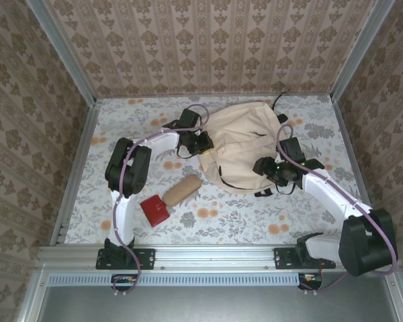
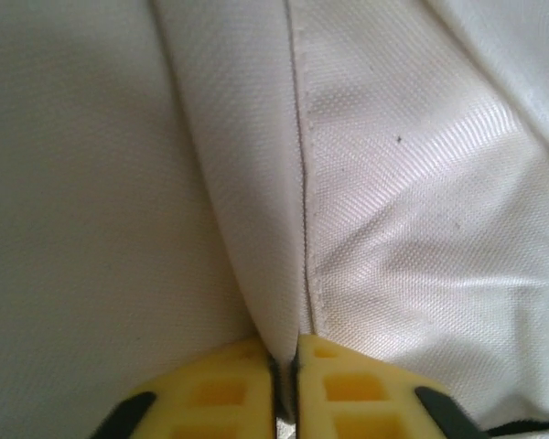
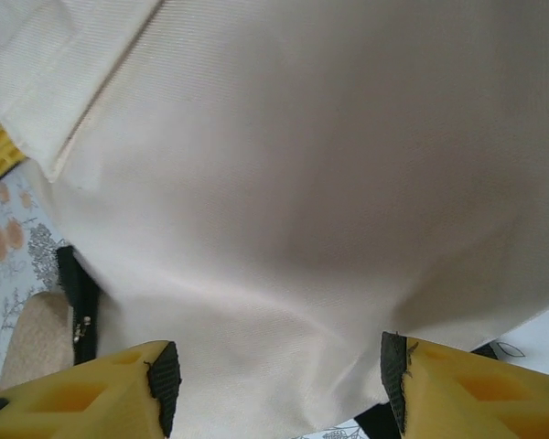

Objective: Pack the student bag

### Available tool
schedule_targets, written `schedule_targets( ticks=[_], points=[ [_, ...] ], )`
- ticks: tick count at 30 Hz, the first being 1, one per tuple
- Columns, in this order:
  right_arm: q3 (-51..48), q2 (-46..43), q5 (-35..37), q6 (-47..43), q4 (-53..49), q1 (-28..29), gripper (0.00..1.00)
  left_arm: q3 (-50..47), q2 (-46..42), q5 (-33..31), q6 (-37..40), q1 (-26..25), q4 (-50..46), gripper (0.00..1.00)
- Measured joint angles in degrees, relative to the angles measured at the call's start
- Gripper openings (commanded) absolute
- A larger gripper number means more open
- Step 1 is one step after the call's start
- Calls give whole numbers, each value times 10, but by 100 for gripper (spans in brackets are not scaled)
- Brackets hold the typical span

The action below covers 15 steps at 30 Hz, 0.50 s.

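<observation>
The student bag [image 1: 245,144] lies on the flowered table [image 1: 309,215], a little past the middle toward 1 o'clock in the top view. It is a big, soft, cream-coloured lump of cloth, rounded and wrinkled, not standing up. A short dark line [image 1: 258,133] crosses its upper face; I cannot tell if it is a zipper. A black strap [image 1: 279,102] comes out at the bag's 1 o'clock side, and more black webbing runs under its 6 o'clock edge. From close up the cloth has a fine weave, with a stitched seam [image 2: 304,183] running down one fold.

The left gripper [image 1: 203,142] is at the bag's 9 o'clock edge. In the left wrist view its yellow fingers [image 2: 348,384] are pressed together and pinch this fold of the bag at the seam.

The right gripper [image 1: 272,168] is at the bag's 5 o'clock edge. Its fingers [image 3: 119,389] stand wide apart with the cream cloth just in front; I cannot tell if they touch it.

A tan pouch [image 1: 182,190] lies at 8 o'clock from the bag, and a red case [image 1: 154,210] just beyond it.
</observation>
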Motion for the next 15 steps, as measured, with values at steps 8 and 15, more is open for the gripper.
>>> schedule_targets(
  ticks=[8,15],
  points=[
    [-1,73,2,-2,42,19,55,-47,-43,0,0,18,24,0],
    [78,193,2,-19,70,44,53,-157,-160,0,0,83,50,0]
  ],
)
